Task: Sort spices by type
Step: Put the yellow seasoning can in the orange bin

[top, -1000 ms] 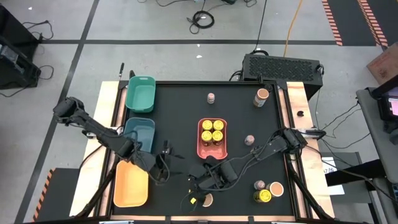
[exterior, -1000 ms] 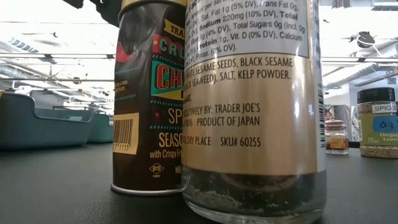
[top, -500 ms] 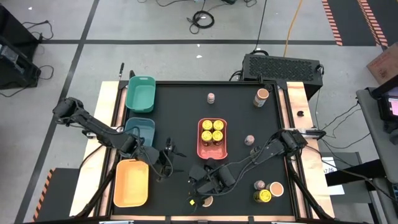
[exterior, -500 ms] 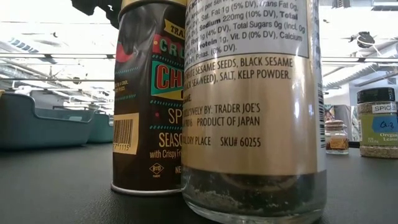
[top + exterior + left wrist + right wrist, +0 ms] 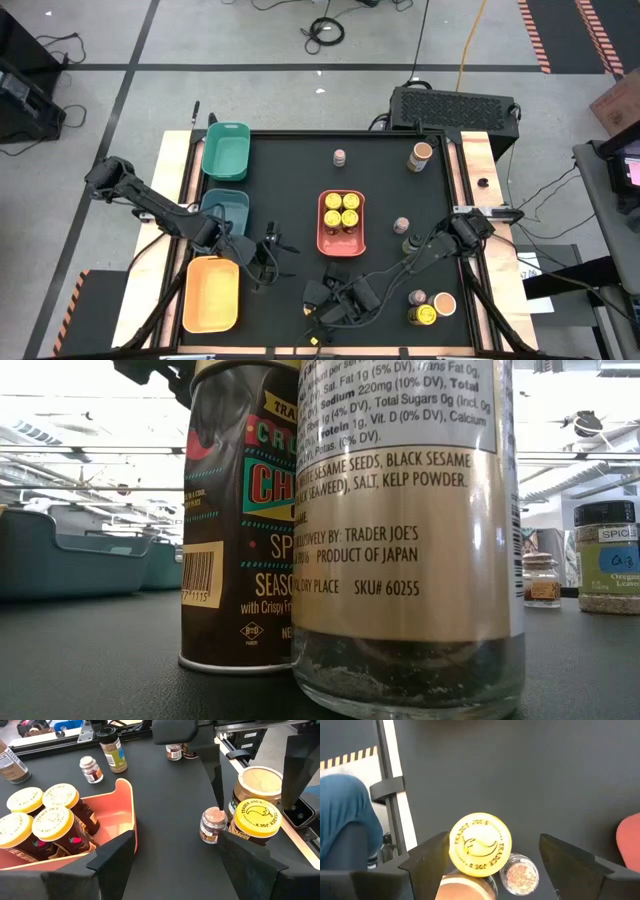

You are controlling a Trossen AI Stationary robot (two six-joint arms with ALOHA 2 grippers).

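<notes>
Glossy plastic coral tray (image 5: 341, 222); matt black tabletop (image 5: 300, 170).

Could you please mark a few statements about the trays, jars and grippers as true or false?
1. The coral tray holds four yellow-lidded jars. True.
2. The yellow tray holds jars. False: no jars show in it.
3. The left gripper is shut on a jar. False: it is open and holds nothing.
4. A tan-lidded jar stands near the table's far right corner. True.
5. The right gripper hangs over the far edge. False: it is over the table's near middle.
</notes>
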